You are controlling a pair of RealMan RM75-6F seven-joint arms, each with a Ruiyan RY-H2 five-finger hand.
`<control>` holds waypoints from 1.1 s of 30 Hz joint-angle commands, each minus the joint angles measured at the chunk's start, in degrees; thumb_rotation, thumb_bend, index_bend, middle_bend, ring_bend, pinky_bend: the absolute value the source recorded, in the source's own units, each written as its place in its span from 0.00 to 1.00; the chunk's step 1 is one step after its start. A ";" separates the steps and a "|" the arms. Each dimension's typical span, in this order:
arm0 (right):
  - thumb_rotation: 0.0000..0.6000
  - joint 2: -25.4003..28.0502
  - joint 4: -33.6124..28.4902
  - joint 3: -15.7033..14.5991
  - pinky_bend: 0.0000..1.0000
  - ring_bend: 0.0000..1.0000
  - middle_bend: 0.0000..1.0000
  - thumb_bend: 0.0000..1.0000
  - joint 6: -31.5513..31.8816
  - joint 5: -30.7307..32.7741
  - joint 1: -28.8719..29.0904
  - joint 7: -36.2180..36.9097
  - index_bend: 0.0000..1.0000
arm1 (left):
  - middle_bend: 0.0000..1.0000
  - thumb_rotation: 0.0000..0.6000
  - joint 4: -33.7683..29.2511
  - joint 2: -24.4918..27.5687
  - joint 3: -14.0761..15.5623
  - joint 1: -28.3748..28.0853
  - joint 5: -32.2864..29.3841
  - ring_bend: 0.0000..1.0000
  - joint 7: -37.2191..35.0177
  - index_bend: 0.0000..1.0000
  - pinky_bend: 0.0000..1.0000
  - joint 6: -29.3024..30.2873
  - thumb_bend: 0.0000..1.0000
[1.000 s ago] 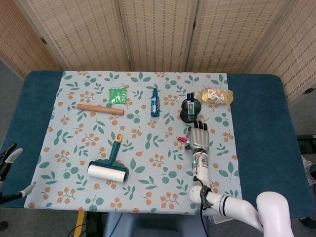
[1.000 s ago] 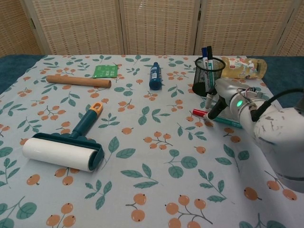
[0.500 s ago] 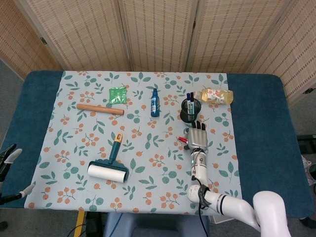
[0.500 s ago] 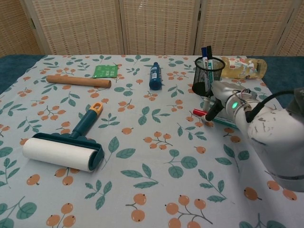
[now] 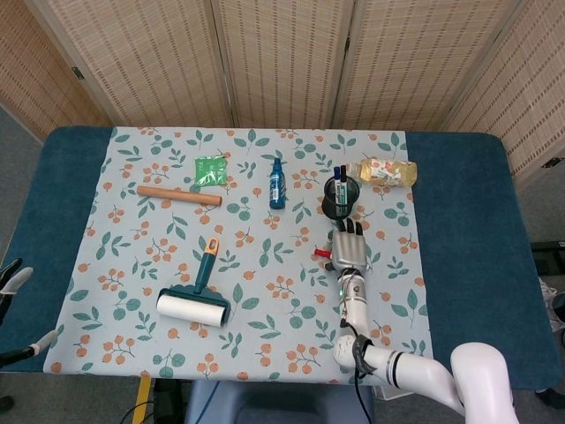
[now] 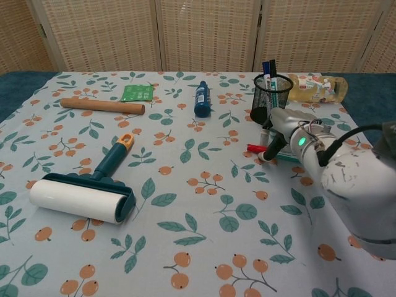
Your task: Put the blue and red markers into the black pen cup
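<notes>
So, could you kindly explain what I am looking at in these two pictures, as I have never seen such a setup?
It is a two-armed robot with one human-like hand and one two-jaw gripper, steered by a person. One camera looks down from its head, the other forward from its chest. Its right hand reaches down over a red marker lying on the flowered cloth, beside a black pen cup that already holds pens. I cannot tell whether it grips the marker yet. A lint roller, wooden stick and blue bottle also lie there.
</notes>
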 commanded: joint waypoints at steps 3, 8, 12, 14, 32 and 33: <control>1.00 7.61 -16.16 1.66 0.00 0.00 0.10 0.34 7.20 -5.32 -3.25 2.19 0.62 | 0.00 1.00 -0.23 -0.40 0.09 -0.49 -0.04 0.01 0.92 0.03 0.27 -1.18 0.21; 1.00 14.27 -28.85 4.57 0.00 0.00 0.11 0.34 11.92 -7.71 -5.45 3.06 0.62 | 0.00 1.00 -0.83 -0.86 0.29 -0.96 0.21 0.01 2.52 0.03 0.27 -2.34 0.21; 1.00 18.34 -35.86 8.36 0.00 0.00 0.12 0.34 13.28 -8.16 -6.38 5.78 0.63 | 0.00 1.00 -1.23 -1.12 0.26 -1.12 -0.11 0.01 3.67 0.03 0.27 -2.97 0.21; 1.00 19.32 -36.98 9.93 0.00 0.00 0.12 0.34 13.21 -8.34 -6.38 7.55 0.63 | 0.00 1.00 -1.33 -1.17 0.27 -1.20 -0.35 0.01 3.98 0.03 0.27 -3.37 0.21; 1.00 1.61 9.64 18.04 0.00 0.00 0.13 0.32 0.86 -16.44 3.14 52.33 0.63 | 0.00 1.00 -0.83 -1.07 -0.43 -1.67 -3.16 0.01 2.91 0.02 0.27 -5.39 0.21; 1.00 0.95 11.56 18.37 0.00 0.00 0.13 0.32 -0.01 -16.56 3.77 54.02 0.63 | 0.00 1.00 -0.84 -1.02 -0.44 -1.64 -3.19 0.01 2.82 0.02 0.27 -5.34 0.21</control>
